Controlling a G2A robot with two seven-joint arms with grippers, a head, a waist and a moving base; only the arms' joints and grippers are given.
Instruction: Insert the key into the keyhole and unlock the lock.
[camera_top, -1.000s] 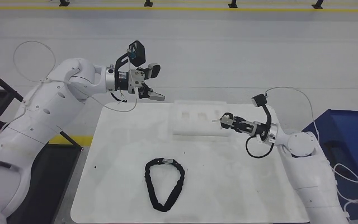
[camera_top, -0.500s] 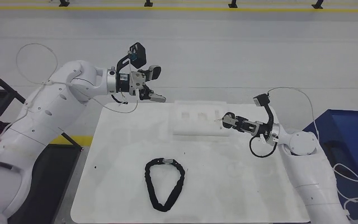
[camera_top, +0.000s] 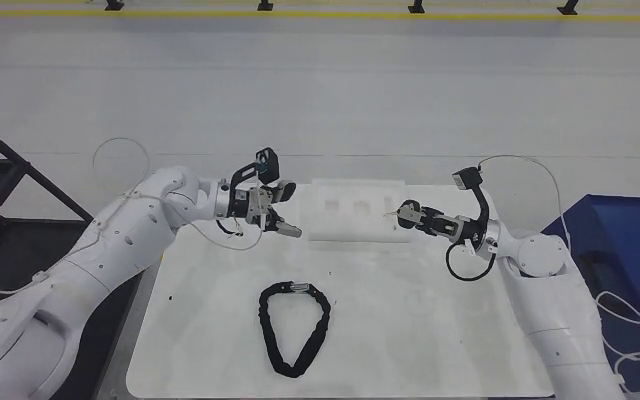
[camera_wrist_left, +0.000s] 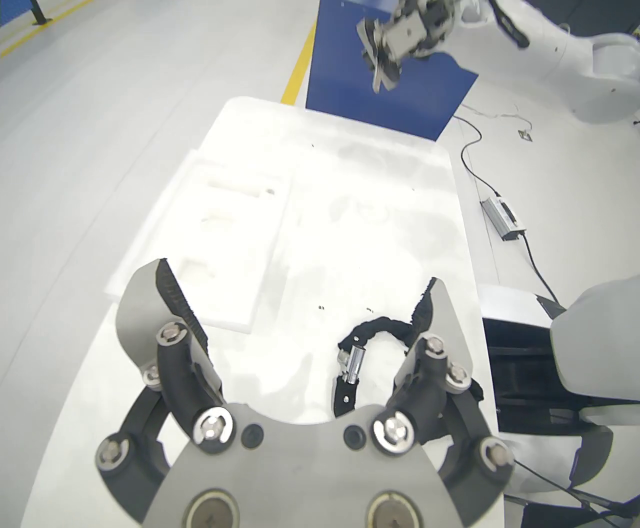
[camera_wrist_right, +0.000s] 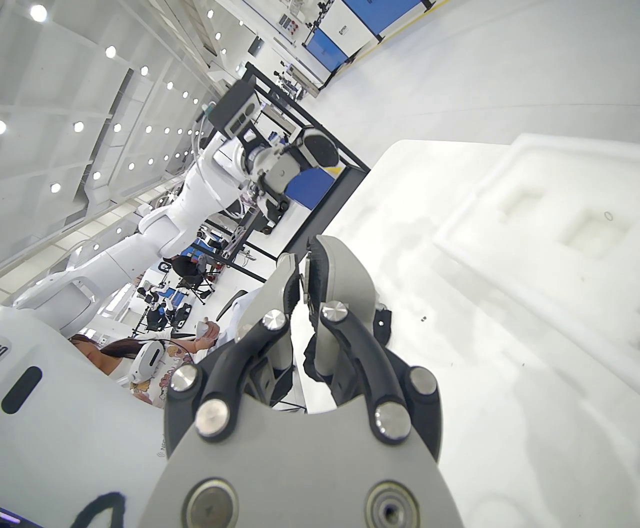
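A black chain lock lies in a loop on the white table, its silver lock cylinder at the far end of the loop. My left gripper hovers open above the table's back left area, behind the loop. In the left wrist view the chain lock and its cylinder lie between and below the open left gripper. My right gripper is shut on a thin key over the foam tray's right end. In its own view the right gripper has its fingers pressed together.
A white foam tray with several shallow pockets rests at the table's back middle, between the two grippers. A blue bin stands off the table's right side. A black frame stands at the far left.
My left arm has swung down and toward the table, from beyond its back left corner to well above the surface nearer the chain lock. The right gripper has barely shifted.
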